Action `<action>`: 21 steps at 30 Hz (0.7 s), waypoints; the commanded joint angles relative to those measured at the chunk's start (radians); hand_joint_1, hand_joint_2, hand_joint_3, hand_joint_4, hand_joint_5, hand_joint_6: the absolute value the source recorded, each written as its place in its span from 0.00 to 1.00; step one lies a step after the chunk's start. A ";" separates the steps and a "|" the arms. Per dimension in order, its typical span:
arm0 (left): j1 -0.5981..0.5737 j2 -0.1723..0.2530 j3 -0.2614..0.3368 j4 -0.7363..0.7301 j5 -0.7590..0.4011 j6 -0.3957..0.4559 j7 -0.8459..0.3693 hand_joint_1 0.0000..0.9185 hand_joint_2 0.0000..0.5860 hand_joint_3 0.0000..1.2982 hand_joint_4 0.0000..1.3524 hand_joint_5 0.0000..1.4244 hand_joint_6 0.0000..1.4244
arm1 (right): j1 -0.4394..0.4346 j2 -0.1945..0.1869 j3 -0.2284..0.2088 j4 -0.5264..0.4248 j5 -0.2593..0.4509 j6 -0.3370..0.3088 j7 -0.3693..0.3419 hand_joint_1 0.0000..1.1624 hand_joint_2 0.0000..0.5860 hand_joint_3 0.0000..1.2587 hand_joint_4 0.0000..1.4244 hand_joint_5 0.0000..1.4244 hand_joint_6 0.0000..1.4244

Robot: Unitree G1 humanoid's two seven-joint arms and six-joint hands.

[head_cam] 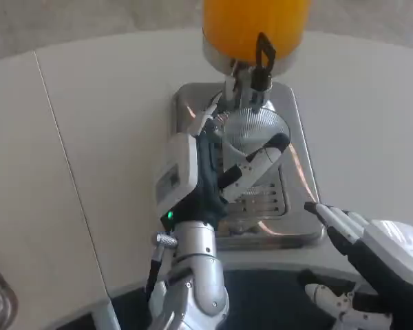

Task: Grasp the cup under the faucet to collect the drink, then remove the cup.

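1. Left hand [217, 165] reaches over the steel drip tray [299, 148] from its near edge, white back to the tray's left side. Fingers wrap the clear ribbed cup [251, 130]: one white-and-black finger crosses the cup's near-right wall, others curl behind on the left. Cup is held.
2. Cup is upright over the tray's back half, directly below the faucet [251, 82], rim just beneath the spout. Whether the base touches the tray cannot be told; the hand hides it.
3. Faucet with black lever hangs from the dispenser tank [255, 27] of orange drink, at the tray's far edge.
4. Slotted grille [268, 201] shows at the tray's near side, right of the wrist.
5. Right hand [372, 258] lies off the tray's near-right corner, fingers apart, nothing in them; dark fingertips near the tray rim, not touching.
6. White table [103, 137] lies bare left and right of the tray; a seam runs diagonally well left of it. Table edge is just nearside of the tray.
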 commanded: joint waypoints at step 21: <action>0.380 0.209 0.073 -0.583 0.050 0.018 -0.227 0.13 0.11 0.21 0.16 0.26 0.32 | -0.038 0.039 -0.029 -0.002 0.071 0.005 -0.072 0.22 0.78 0.00 0.00 0.00 0.00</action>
